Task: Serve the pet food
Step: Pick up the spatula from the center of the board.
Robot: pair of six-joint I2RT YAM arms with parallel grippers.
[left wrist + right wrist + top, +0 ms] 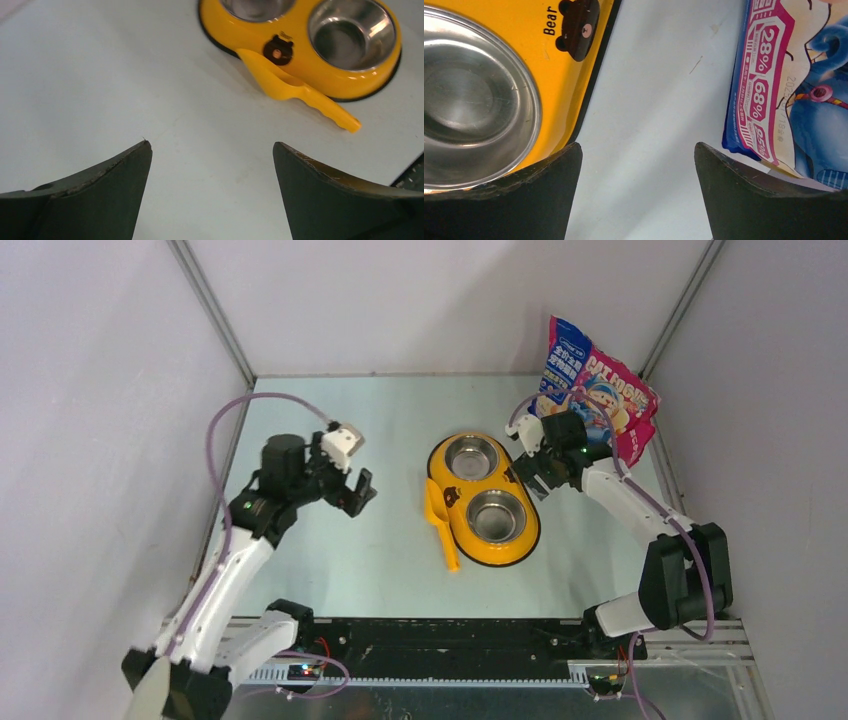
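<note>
The pet food pouch (598, 390), glossy blue and pink with a cartoon animal, stands leaning at the back right against the wall. In the right wrist view its lower edge (774, 75) lies just right of my fingers. My right gripper (527, 476) (638, 146) is open over bare table, between the pouch and the yellow double feeder (452, 502) (549, 65). Nothing is between its jaws. My left gripper (355, 492) (212, 145) hangs open and empty left of the feeder (225, 25). Both steel bowls (495, 515) show bare metal.
A yellow scoop (440, 525) (295, 87) lies against the feeder's left side, handle toward the near edge. White walls close in the table at the back and on both sides. The black base rail (450, 640) runs along the near edge.
</note>
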